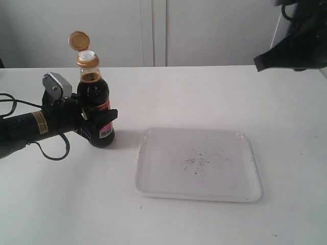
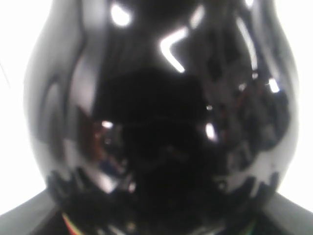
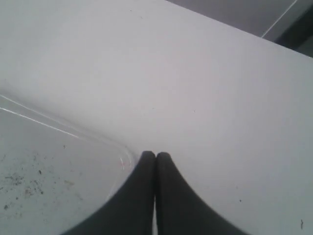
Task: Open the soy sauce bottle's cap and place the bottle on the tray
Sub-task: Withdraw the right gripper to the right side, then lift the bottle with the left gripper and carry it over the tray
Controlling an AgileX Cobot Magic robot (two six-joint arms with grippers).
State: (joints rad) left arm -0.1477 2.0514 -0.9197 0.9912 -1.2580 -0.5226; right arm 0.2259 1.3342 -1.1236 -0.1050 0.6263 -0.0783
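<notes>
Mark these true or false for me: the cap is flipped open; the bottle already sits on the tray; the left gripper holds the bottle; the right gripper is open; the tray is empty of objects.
1. The cap is flipped open: true.
2. The soy sauce bottle sits on the tray: false, it stands on the table beside the tray.
3. The left gripper holds the bottle: true.
4. The right gripper is open: false, its fingers are pressed together.
5. The tray holds no objects: true, only dark specks.
</notes>
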